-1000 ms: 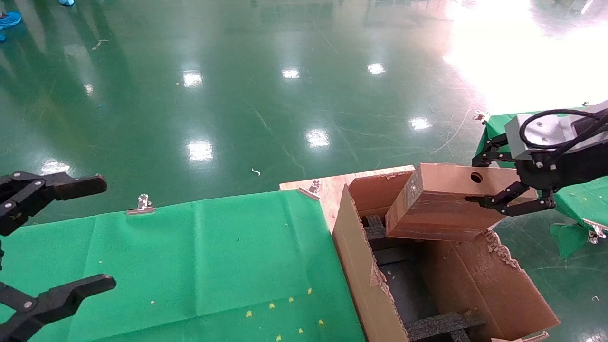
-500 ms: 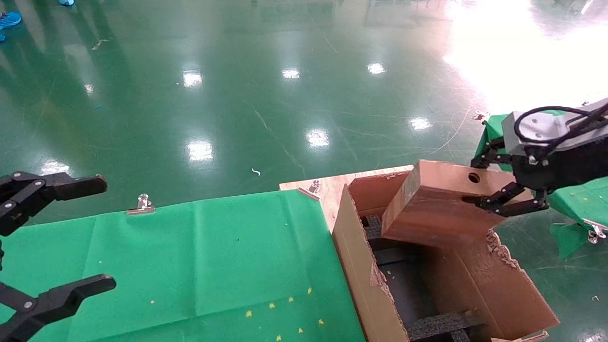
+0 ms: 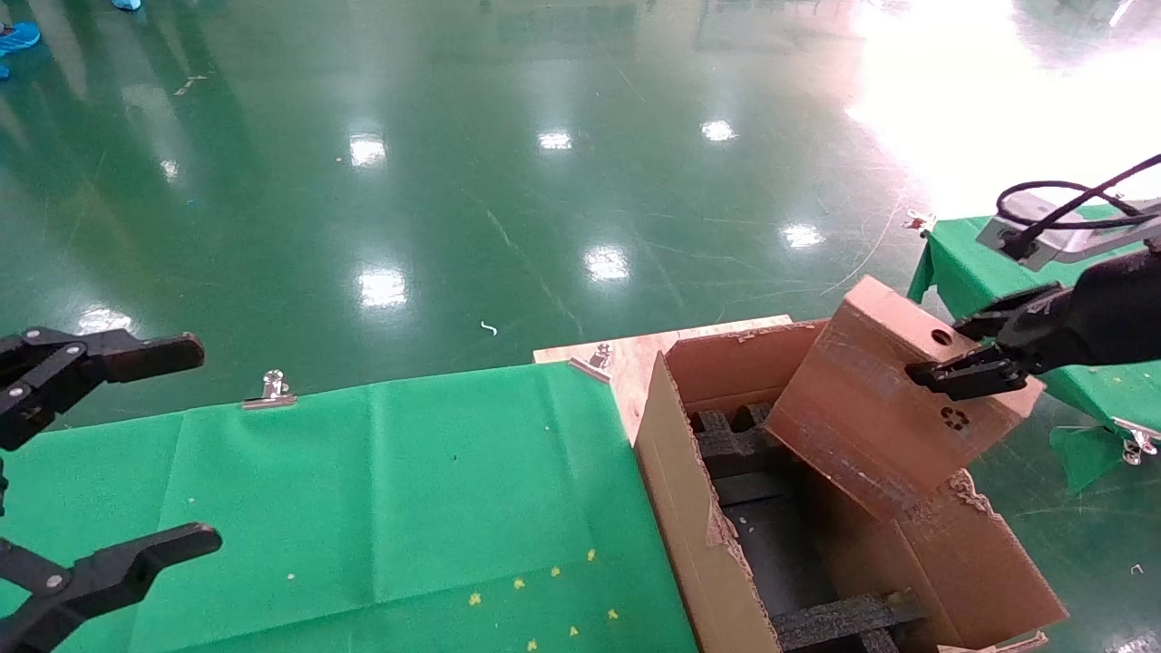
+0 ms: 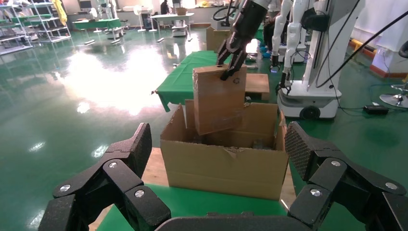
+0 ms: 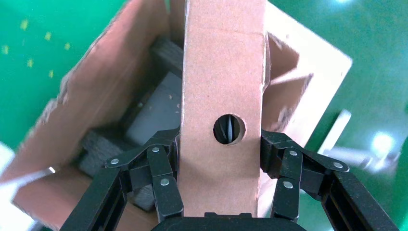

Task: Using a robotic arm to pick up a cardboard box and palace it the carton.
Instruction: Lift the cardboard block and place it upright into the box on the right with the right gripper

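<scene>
Hidden: white part of the robotic arm [image 3: 1102,313] cut off at the head view's right edge; lower edge of the cardboard box [image 3: 893,399] screened by the carton [image 3: 689,535] wall in the left wrist view.
Right end effector [image 3: 970,358]: clamped on the cardboard box near its end with the round hole, fingers [image 5: 161,178] pressed on both broad faces.
Cardboard box: tilted steeply, lower corner dipping inside the carton above the black foam inserts [image 3: 843,618], upper end sticking out over the ragged right flap.
Left end effector [image 3: 100,458]: spread wide, parked over the green tabletop [image 3: 381,508], well apart.
Change: box steeper and lower than half a second ago; recycling symbol now facing the head camera.
</scene>
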`<state>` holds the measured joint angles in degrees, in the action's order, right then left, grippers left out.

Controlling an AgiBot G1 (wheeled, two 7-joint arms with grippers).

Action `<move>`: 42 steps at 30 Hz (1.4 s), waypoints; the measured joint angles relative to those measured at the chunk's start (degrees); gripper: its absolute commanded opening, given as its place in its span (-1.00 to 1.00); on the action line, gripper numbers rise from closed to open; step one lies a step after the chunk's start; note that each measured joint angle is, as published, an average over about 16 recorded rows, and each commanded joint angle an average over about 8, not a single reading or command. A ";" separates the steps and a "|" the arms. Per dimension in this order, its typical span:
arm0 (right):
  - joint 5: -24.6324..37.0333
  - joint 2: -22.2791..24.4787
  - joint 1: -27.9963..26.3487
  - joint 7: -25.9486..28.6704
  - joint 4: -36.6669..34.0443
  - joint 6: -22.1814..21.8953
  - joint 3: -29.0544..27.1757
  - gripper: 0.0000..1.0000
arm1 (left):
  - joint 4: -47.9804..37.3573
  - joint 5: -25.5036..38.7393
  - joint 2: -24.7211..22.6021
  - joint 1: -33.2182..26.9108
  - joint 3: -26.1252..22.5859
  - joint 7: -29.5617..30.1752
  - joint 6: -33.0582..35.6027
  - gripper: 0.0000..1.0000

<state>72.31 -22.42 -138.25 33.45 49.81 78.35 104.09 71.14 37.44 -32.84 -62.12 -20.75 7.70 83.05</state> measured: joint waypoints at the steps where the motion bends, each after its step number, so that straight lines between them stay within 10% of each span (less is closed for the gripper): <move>1: 0.67 0.57 -0.12 2.70 1.23 -0.51 0.26 -1.00 | 0.00 0.00 0.00 0.00 0.00 0.00 0.00 1.00; 11: 7.61 5.11 -1.48 22.02 11.94 -4.06 2.33 -1.00 | -0.01 0.00 0.00 0.01 0.00 0.00 -0.01 1.00; 29: 9.52 5.43 -1.54 27.57 13.48 -4.71 2.99 -1.00 | -0.02 -0.01 0.00 0.01 0.00 0.00 -0.02 1.00; 42: 15.29 4.68 -0.01 49.33 20.09 -7.00 5.25 -1.00 | -0.02 -0.01 0.00 0.01 0.00 0.00 -0.02 1.00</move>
<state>87.60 -17.74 -138.26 82.79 69.90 71.34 109.34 71.12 37.43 -32.84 -62.11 -20.76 7.69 83.03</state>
